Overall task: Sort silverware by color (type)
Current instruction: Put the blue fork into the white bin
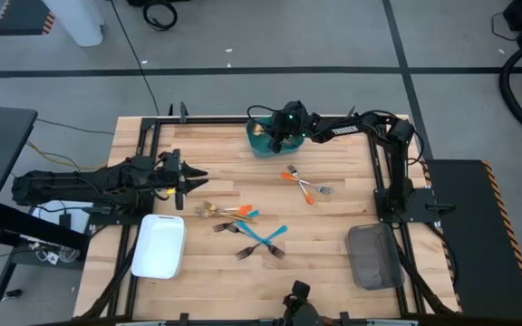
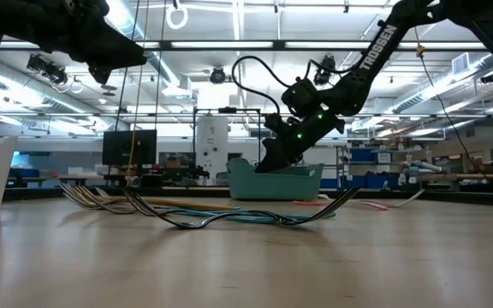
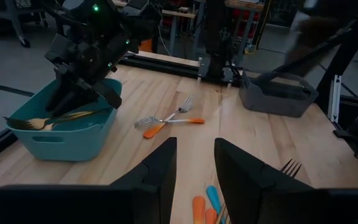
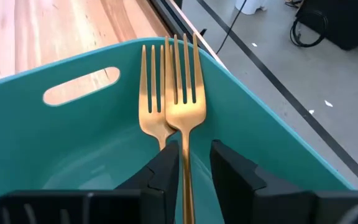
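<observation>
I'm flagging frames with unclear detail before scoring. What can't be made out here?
- Right gripper, in the teal tray: two gold forks overlap, one handle running between the fingers; the right wrist view doesn't show whether they pinch it.
- Tray floor: hidden by its wall in the low view, by the arm in the high view.
- Pile of forks: too small and overlapping in the high view to count.

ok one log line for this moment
right gripper: open over teal bin, gold forks in bin | left gripper: open, waiting mid-table
</observation>
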### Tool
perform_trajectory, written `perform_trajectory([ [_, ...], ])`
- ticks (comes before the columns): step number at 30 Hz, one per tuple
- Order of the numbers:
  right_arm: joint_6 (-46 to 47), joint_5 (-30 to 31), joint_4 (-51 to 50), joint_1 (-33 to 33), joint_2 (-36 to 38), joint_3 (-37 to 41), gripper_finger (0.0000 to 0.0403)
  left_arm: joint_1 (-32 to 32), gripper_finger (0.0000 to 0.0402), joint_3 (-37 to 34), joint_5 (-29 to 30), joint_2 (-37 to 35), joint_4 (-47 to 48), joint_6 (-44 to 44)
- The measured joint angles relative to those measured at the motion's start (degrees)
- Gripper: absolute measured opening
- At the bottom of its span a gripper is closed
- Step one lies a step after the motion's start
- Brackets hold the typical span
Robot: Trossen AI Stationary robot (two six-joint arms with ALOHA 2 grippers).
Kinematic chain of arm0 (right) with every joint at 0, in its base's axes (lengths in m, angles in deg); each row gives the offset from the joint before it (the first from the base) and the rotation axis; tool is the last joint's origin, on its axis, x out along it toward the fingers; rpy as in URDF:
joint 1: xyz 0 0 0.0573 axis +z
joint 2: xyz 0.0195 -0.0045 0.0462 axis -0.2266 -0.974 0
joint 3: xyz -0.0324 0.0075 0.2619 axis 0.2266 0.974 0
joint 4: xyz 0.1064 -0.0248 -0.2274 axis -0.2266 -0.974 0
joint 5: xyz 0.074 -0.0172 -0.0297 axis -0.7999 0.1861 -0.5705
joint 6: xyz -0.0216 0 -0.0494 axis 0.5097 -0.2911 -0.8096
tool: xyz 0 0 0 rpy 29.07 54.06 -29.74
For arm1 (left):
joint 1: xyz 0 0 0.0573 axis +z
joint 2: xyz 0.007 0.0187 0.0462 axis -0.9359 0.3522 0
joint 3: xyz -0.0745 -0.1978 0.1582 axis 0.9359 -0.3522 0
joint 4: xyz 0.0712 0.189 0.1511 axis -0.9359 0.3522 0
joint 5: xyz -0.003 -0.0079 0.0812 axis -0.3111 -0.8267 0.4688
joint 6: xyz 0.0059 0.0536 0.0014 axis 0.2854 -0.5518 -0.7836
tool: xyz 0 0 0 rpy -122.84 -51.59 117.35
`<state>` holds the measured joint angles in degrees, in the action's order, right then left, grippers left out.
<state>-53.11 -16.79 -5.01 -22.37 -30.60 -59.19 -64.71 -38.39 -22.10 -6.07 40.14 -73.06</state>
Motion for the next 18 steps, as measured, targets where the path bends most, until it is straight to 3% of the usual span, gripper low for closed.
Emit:
perform_trajectory([
  [18,0.9,1.7,-5.3,0.1,4.3,0.0,0.0110,0.0,0.0116,0.0,0.0,0.0,0.6,-0.3],
])
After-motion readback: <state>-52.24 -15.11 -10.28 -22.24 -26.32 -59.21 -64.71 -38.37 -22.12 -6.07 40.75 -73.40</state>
